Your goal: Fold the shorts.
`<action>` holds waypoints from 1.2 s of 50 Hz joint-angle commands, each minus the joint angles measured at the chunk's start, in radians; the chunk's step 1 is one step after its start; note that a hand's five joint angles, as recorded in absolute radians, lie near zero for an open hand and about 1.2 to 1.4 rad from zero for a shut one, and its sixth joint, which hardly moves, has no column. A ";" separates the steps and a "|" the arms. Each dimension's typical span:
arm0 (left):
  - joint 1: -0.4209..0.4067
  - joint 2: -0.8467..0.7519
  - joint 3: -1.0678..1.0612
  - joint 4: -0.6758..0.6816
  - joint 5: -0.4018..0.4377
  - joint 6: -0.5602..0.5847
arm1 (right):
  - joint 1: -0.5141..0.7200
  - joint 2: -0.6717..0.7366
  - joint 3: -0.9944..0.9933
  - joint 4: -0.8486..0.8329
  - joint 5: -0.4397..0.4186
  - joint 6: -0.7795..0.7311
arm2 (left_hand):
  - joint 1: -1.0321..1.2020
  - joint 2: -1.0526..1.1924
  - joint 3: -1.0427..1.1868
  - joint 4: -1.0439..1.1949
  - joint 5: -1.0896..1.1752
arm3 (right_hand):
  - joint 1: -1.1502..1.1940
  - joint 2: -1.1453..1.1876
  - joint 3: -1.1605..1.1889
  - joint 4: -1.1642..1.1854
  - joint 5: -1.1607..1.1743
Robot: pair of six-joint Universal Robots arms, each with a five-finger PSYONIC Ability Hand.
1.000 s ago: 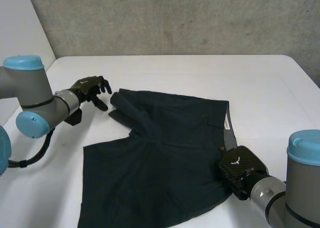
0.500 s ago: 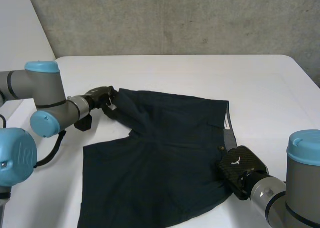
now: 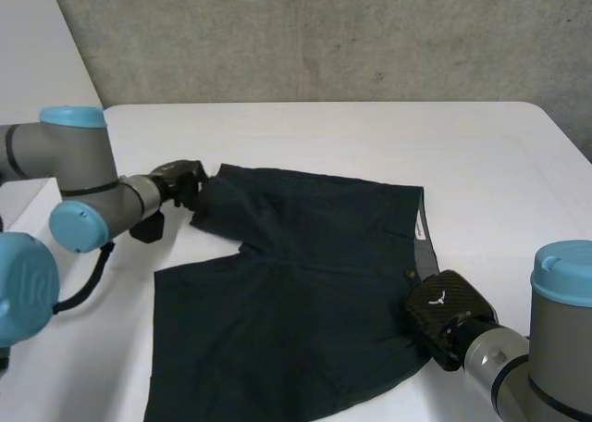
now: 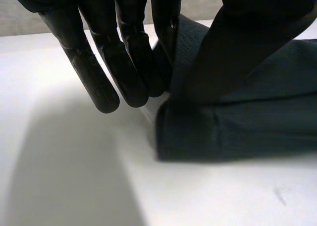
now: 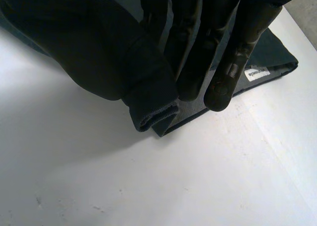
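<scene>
On the white table [image 3: 370, 135], dark shorts [image 3: 296, 292], likely soft and limp, are pinched at a leg hem by the left hand [image 3: 180, 182] and at the waistband by the right hand [image 3: 442, 313].

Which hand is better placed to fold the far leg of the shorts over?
Left. The left hand pinches that leg's hem between fingers and thumb; the right hand sits across the shorts at the waistband.

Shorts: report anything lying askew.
The shorts lie mostly flat, but the far leg hem bunches where the left hand pinches it, and the waist edge curls at the right hand.
</scene>
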 commanded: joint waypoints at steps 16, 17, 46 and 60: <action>0.072 0.212 -0.355 -0.024 -0.042 0.017 | 0.002 -0.008 0.006 0.002 -0.001 0.000 | 0.270 0.201 0.212 0.195 0.252 | 0.466 0.219 0.197 0.205 0.259; 0.072 0.211 -0.355 -0.024 -0.043 0.017 | 0.002 -0.009 0.008 0.002 -0.002 0.002 | 0.270 0.201 0.212 0.195 0.252 | 0.466 0.219 0.197 0.205 0.259; -0.029 0.916 -1.114 -0.026 -0.002 0.248 | -0.001 0.014 -0.192 0.015 -0.005 0.449 | -0.939 -1.008 -0.998 -1.014 -0.958 | 0.466 0.219 0.197 0.205 0.259; -0.282 1.107 -1.395 0.079 -0.190 0.176 | 0.005 0.101 -0.327 0.022 -0.001 0.592 | -0.892 -0.961 -0.951 -0.967 -0.911 | 0.466 0.219 0.197 0.205 0.259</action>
